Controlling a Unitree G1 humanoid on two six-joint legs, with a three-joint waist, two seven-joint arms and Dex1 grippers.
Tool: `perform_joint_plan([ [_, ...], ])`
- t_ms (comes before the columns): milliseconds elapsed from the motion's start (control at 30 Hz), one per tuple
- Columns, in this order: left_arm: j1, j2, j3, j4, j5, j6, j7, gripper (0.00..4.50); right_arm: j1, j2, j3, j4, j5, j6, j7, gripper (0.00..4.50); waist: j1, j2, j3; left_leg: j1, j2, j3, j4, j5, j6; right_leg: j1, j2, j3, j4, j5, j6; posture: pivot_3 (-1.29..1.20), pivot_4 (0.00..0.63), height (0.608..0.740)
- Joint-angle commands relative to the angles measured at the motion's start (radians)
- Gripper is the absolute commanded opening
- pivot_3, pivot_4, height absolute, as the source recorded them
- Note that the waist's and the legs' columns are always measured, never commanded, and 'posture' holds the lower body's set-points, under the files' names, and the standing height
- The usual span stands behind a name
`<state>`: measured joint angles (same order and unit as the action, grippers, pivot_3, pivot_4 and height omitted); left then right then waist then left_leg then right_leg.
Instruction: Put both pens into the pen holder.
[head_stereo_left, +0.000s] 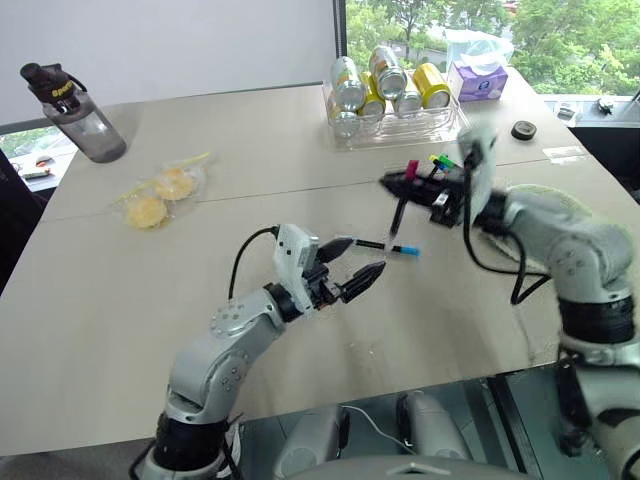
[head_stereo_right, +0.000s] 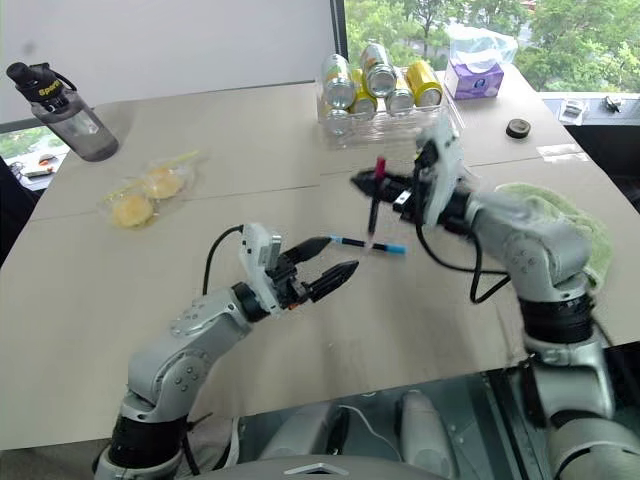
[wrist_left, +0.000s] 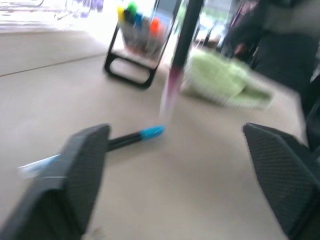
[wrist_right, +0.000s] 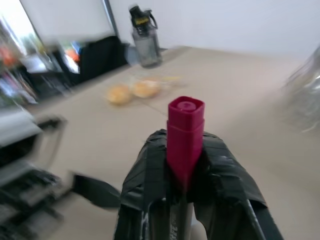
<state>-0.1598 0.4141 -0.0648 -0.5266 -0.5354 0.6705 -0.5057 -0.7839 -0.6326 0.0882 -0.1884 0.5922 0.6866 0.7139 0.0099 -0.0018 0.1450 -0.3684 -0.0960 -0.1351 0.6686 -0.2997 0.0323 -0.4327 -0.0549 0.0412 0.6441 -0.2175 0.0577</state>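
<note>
Your right pincer (head_stereo_right: 372, 184) is clamped on the pink-capped pen (head_stereo_right: 374, 205), which hangs upright above the counter (head_stereo_left: 150, 290), cap end up; in the right wrist view the magenta cap (wrist_right: 185, 134) stands up between the closed fingers. Your left pincer (head_stereo_left: 355, 266) has its two fingers spread wide apart and holds nothing. The blue-capped pen (head_stereo_left: 392, 247) lies flat on the counter just beyond that open pincer, its bright blue end pointing right; whether a fingertip touches it you cannot tell from here. The pen holder (wrist_left: 136, 52) stands farther back and to the right, on the counter beside the green towel (wrist_left: 225, 82), with short green, yellow and orange markers (wrist_left: 134, 17) in it. Behind it sits the clear tray of cans (head_stereo_left: 392, 105). At far left stand a water bottle (head_stereo_left: 75, 112) and a bag of yellow pastries (head_stereo_left: 160, 195).
</note>
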Motion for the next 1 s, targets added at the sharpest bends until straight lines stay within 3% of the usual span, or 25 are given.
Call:
perform_joint_plan([
  [33,-0.067,0.070,0.022,-0.015,0.049,0.011,0.001,4.23,-0.111,-0.083,0.072,0.068,-0.211,-0.231,0.126,0.12,-0.002,0.000,0.000,0.000,0.001,0.000,0.000,0.000,0.000,0.000,0.000,0.000,-0.001,0.000,0.000,0.00,0.150,0.739],
  [167,-0.133,0.124,0.002,-0.036,0.057,0.056,-0.011,4.23,-0.191,-0.097,0.121,0.138,-0.336,-0.350,0.182,0.12,-0.012,-0.001,0.000,-0.001,0.001,0.000,-0.001,0.000,0.000,0.000,-0.001,0.001,-0.002,0.000,0.000,0.00,0.150,0.739],
  [400,-0.174,0.136,-0.018,-0.055,0.078,0.053,-0.014,4.23,-0.206,-0.066,0.139,0.247,-0.454,-0.447,0.212,0.12,-0.017,-0.001,0.001,-0.004,0.001,-0.001,-0.001,0.000,0.000,-0.003,-0.002,0.000,-0.002,0.000,0.000,0.00,0.150,0.739],
  [667,-0.145,0.061,0.027,-0.076,-0.026,0.017,-0.053,4.23,-0.209,-0.053,0.110,0.308,-0.489,-0.466,0.234,0.12,-0.022,-0.001,0.001,-0.014,0.000,0.000,0.001,0.000,0.000,-0.014,-0.002,0.001,0.001,0.000,0.000,0.00,0.150,0.739],
  [1000,-0.155,0.049,0.027,-0.079,-0.029,0.016,-0.048,4.23,-0.212,-0.038,0.138,0.387,-0.583,-0.558,0.230,0.12,-0.023,-0.001,0.001,-0.014,0.000,0.001,0.001,0.000,0.000,-0.015,-0.002,0.002,0.001,0.000,0.000,0.00,0.150,0.739],
])
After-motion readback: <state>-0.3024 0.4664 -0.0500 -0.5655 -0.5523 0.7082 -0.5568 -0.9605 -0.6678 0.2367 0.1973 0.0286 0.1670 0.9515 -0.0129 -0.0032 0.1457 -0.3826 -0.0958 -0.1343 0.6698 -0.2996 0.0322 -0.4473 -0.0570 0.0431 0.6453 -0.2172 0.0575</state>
